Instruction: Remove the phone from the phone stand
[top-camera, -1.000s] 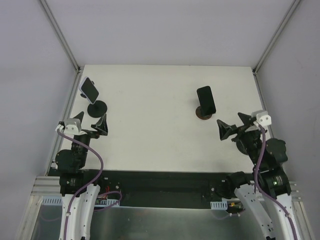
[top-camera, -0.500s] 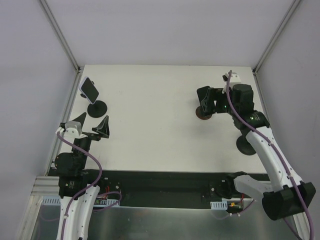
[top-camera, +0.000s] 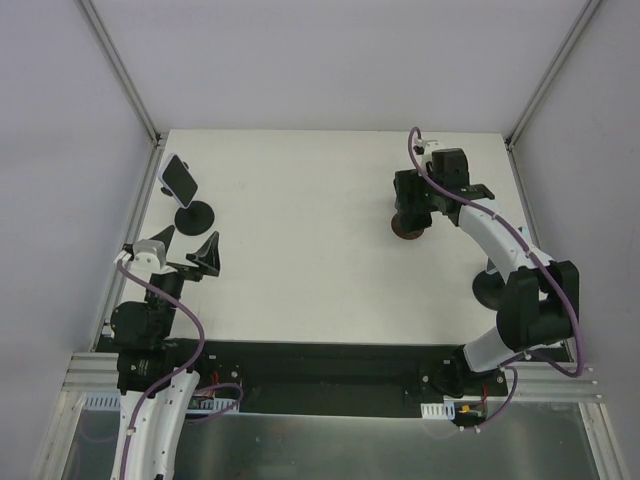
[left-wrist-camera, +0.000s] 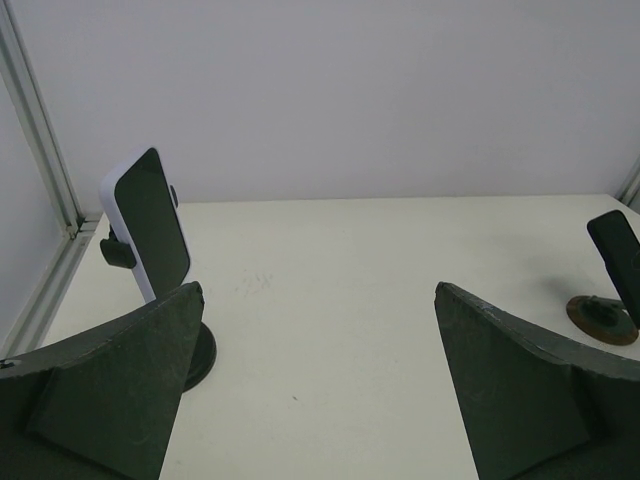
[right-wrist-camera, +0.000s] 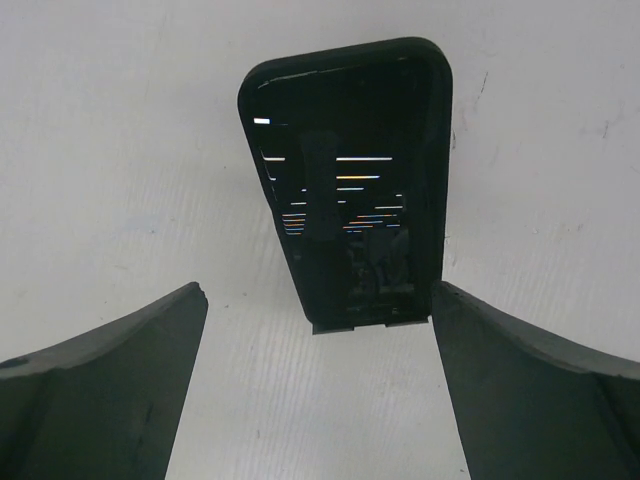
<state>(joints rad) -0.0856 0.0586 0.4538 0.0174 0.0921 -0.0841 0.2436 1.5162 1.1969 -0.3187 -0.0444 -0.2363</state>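
While upright on stand (top-camera: 407, 231), phone (right-wrist-camera: 350, 190) lengthwise between fingers (right-wrist-camera: 100, 385) of spread right hand (right-wrist-camera: 318, 292).

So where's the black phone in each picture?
Top camera: the black phone is at the upper right of the table.
Left wrist: black phone at the far right edge, on its round stand.
Right wrist: black phone at the top middle, large.
Shared landmark: the white table.

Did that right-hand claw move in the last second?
Yes. The right gripper swung from the near right part of the table toward the far side. It now hangs open over the black phone on its stand, which has not shifted.
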